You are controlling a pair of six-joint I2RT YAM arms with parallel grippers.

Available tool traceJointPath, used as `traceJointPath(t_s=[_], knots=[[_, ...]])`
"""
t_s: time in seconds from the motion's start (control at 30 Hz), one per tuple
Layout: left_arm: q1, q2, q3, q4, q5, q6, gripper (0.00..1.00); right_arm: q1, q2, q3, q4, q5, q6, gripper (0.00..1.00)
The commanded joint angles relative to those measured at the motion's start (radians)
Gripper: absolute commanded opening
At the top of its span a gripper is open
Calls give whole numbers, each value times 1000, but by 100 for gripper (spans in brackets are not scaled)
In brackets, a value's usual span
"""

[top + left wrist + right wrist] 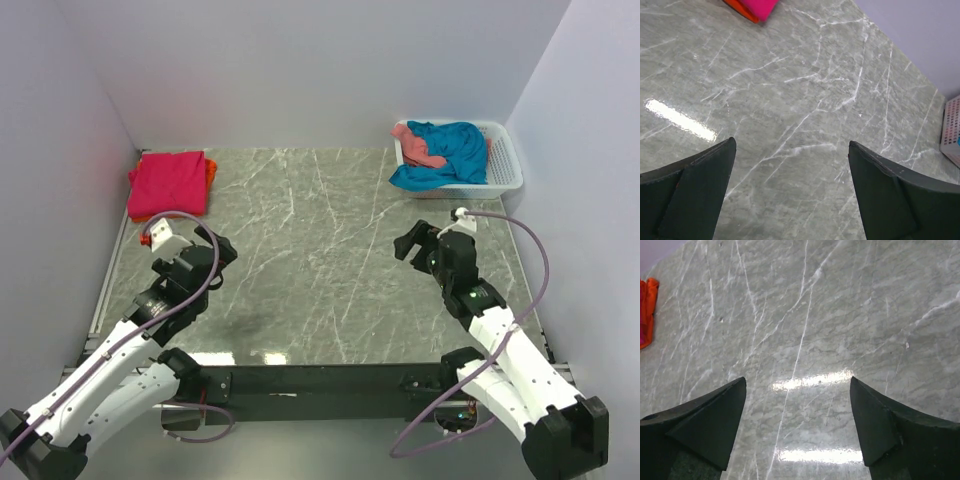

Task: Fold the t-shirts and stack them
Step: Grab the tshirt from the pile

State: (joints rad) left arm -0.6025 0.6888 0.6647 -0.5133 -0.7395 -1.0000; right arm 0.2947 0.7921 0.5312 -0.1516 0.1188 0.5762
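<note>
Your left end effector (792, 141) and right end effector (798, 378) hover well above the table (320, 260), each with its jaws spread wide and nothing between them; judged free for the next pickup. The table's middle, ahead of both, appears to serve as folding space. At far left the magenta t-shirt (168, 183) lies folded on the orange t-shirt (211, 168), whose edge shows beside it: two done, stacked aside. At far right the teal t-shirt (455, 150) and salmon t-shirt (418, 145) lie crumpled together in the basket (505, 165), teal draped over its near rim, not yet folded.
</note>
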Motion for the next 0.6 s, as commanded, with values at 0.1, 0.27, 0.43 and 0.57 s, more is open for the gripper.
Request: traceJointPath(t_s=[0.1,0.27,0.43,0.57], knots=[[0,6,4,-43,-92,-66,99,-3,82,121,41,48,-3,100],[0,5,-7,-41,-98,-83,100,-5,270,332,-20,223,-25,100],[1,5,-14,-34,-115,-83,99,-93,536,656,-195,297,-51,100],[1,0,-17,-39,-133,-94,100,-183,821,988,-285,237,-88,100]])
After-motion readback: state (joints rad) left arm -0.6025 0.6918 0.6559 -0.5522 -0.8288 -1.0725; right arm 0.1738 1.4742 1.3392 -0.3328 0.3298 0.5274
